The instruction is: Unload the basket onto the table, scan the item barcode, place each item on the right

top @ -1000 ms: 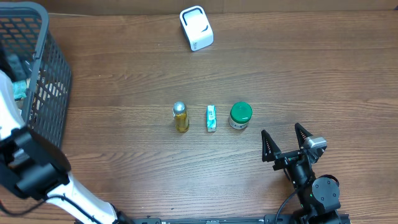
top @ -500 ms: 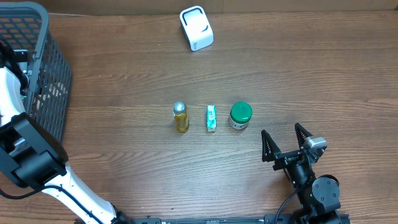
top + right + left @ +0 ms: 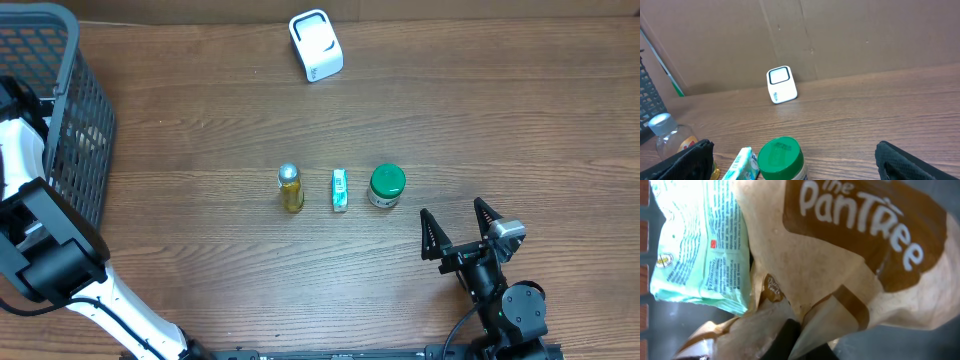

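Brown paper of the PanTree bag (image 3: 810, 275), lying in the basket (image 3: 85, 120) at the table's left edge, seems pinched by only a thin fold in the clenched left gripper (image 3: 786, 340), so it could tear or slip free on lifting, while the right gripper (image 3: 460, 232) stands spread wide
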Controlling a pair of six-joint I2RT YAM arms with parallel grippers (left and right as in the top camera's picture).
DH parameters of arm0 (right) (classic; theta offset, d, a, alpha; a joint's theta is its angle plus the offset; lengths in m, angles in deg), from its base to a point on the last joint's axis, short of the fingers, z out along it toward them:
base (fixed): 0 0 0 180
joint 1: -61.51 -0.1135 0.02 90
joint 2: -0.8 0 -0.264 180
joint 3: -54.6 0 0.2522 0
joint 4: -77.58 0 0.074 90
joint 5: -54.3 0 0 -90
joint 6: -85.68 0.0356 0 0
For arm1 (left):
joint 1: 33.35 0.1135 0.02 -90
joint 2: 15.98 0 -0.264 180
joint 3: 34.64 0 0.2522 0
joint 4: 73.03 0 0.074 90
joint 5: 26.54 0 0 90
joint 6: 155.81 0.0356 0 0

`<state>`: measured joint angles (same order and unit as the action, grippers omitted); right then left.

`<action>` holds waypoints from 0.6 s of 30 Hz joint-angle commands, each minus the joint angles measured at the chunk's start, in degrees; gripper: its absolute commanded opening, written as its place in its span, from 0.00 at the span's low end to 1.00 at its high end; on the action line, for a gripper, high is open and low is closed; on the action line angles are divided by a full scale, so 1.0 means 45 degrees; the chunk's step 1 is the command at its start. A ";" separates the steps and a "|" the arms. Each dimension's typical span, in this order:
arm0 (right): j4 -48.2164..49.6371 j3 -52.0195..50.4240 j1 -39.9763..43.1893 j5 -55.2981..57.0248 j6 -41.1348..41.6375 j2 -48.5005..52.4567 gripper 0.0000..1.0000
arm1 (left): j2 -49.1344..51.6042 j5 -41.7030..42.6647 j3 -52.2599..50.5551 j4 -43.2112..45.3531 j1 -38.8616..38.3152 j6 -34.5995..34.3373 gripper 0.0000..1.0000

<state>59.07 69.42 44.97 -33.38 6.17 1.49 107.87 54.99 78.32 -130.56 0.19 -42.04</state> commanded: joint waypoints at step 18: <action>0.0029 -0.0131 0.0049 -0.0015 0.0000 -0.0112 1.00 | -0.8058 0.2866 0.4085 -0.1642 -0.0151 -0.7057 0.04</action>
<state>59.07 69.42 44.97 -33.40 6.17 1.49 76.46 61.63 96.63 -135.61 0.12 -68.86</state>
